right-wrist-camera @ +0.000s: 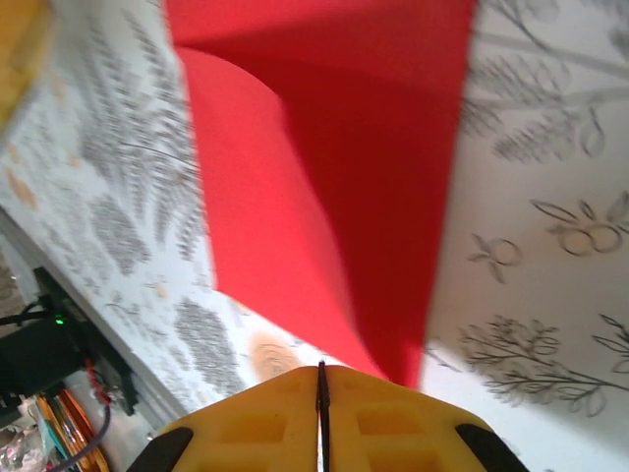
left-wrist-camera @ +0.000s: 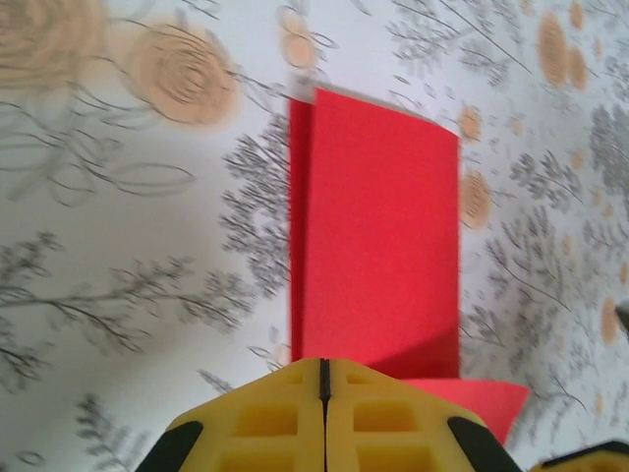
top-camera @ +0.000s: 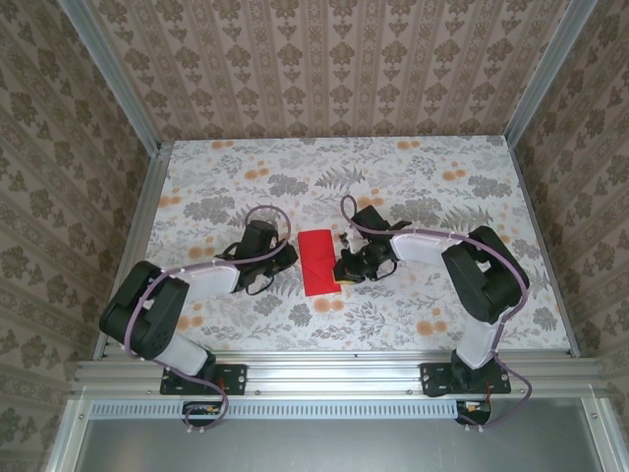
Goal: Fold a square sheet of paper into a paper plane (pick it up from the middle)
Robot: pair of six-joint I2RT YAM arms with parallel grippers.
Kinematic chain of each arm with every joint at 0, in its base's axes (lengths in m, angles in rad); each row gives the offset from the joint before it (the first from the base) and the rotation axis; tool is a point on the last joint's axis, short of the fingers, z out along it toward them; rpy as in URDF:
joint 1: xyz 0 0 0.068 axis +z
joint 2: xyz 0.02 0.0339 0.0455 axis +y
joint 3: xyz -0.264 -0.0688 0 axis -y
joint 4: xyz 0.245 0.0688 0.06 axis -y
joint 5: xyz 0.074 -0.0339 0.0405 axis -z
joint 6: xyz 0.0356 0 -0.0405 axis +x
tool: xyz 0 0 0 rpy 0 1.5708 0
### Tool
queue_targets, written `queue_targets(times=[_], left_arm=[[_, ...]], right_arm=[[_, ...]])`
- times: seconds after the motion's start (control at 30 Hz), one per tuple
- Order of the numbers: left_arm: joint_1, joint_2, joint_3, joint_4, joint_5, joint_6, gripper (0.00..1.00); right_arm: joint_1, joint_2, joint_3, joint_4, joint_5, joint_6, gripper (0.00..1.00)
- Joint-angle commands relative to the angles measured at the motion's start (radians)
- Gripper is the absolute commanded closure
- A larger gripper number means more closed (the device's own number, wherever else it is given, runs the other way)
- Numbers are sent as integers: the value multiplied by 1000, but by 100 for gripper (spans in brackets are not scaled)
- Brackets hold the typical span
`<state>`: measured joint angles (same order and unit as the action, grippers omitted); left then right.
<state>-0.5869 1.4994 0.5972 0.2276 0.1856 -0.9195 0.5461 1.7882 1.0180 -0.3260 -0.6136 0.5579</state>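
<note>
The folded square sheet of paper [top-camera: 317,261] is lying in the middle of the table [top-camera: 442,197] — the left gripper [left-wrist-camera: 323,366] is shut and the right gripper [right-wrist-camera: 320,372] is opening at its sides. Pinching it or not — I cannot tell.

We see a thin bright red sheet of paper [top-camera: 317,261] folded in half into a narrow rectangle, lying mid-desk [top-camera: 442,197]. Its top layer sits slightly askew and curls upward along one side.
</note>
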Motion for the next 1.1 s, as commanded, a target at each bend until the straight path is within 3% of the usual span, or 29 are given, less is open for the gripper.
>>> queue_targets(times=[0.0,0.47,0.8,1.07], left_arm=[[-30,-52,-27,-2,1,0,92],[-122,102,44,69,71,-12,93],[-123,167,73,-37,-39,-31,94],[-123,196,78,-98,-56,-35,95]], right_arm=[[3,-32,44,-32,-6,19,89],[38,119,122,-58,12,14,89],[42,172,121,-100,40,-23,90],[32,150,18,-82,65,-38,90]])
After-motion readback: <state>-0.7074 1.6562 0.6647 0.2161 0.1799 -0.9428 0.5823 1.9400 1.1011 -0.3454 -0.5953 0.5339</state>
